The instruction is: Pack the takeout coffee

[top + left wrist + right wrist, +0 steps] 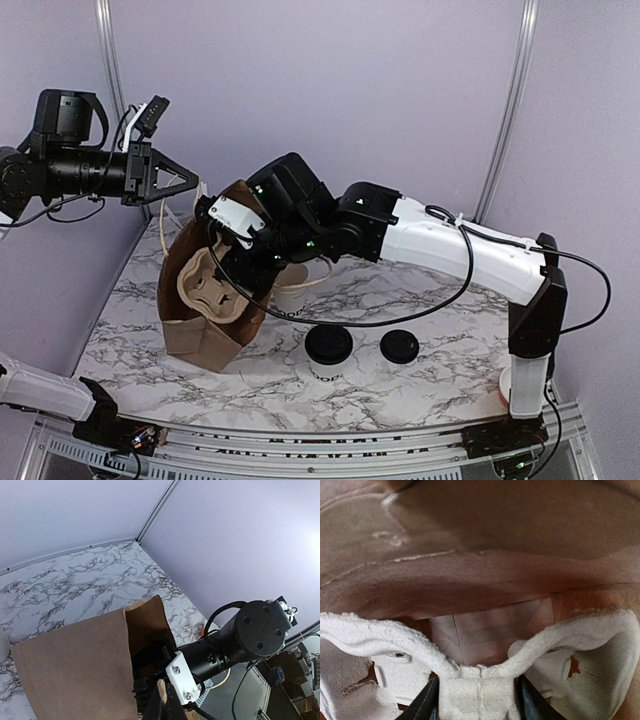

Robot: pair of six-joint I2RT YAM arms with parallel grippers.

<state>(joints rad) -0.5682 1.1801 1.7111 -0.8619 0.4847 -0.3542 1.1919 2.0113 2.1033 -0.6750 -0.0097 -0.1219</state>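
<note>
With your right gripper [479, 705] clamped on the beige moulded-pulp cup carrier [600, 642] and left gripper [193, 182] fingers together, seat it flat in the brown paper bag [195, 345]; black-lidded white paper coffee cup [328, 347] sits at bag's 4 o'clock.

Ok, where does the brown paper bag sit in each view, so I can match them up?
Top external: paper bag left of centre, mouth open.
Left wrist: lower left, its outer wall.
Right wrist: its inside fills the upper half.
Shared landmark: the right arm reaching into the bag's mouth, in top and left wrist views; the right wrist view shows the pulp cup carrier it holds.
</note>
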